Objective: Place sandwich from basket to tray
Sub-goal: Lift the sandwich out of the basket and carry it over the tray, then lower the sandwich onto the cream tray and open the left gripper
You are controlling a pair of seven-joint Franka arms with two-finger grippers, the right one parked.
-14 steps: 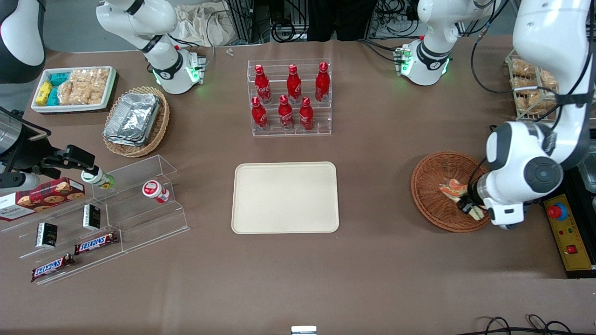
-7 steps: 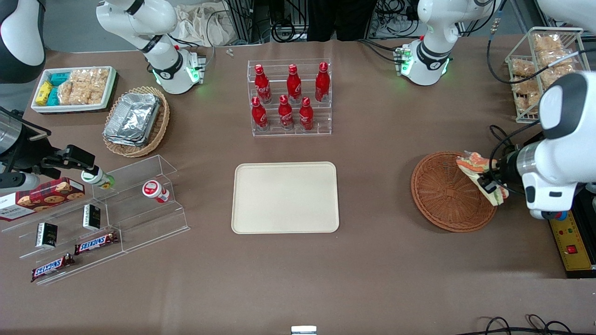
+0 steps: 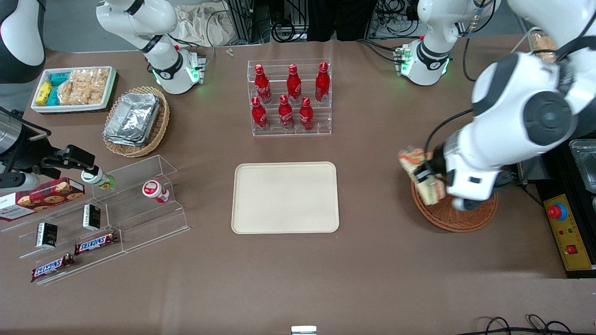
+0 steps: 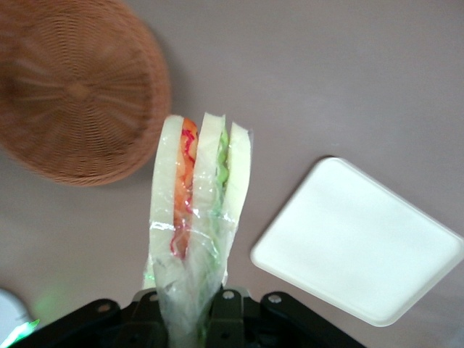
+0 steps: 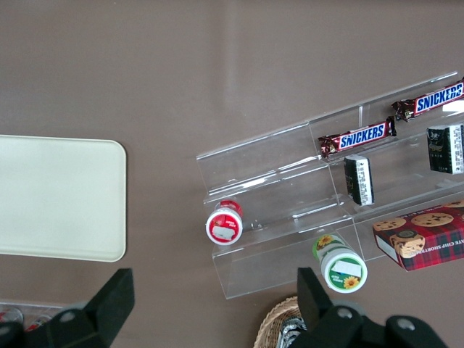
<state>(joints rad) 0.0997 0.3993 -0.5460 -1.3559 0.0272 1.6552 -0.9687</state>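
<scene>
My left gripper (image 3: 426,177) is shut on the sandwich (image 3: 419,174), a wrapped white-bread wedge with orange and green filling. It holds the sandwich in the air above the rim of the round reddish-brown basket (image 3: 458,218), on the side toward the tray. In the left wrist view the sandwich (image 4: 196,217) stands up from the gripper (image 4: 190,319), with the empty basket (image 4: 72,87) and nearly the whole tray (image 4: 362,246) below. The cream-beige tray (image 3: 285,197) lies empty at the table's middle and shows in the right wrist view too (image 5: 58,196).
A clear rack of red bottles (image 3: 289,97) stands farther from the camera than the tray. A wire rack of snack packets (image 3: 540,44) and a control box with a red button (image 3: 568,228) are at the working arm's end. Clear shelves with snacks (image 3: 93,218) lie toward the parked arm's end.
The gripper lifted the sandwich out of the basket, swung it up and then carried it across the basket toward the tray. The basket is left empty.
</scene>
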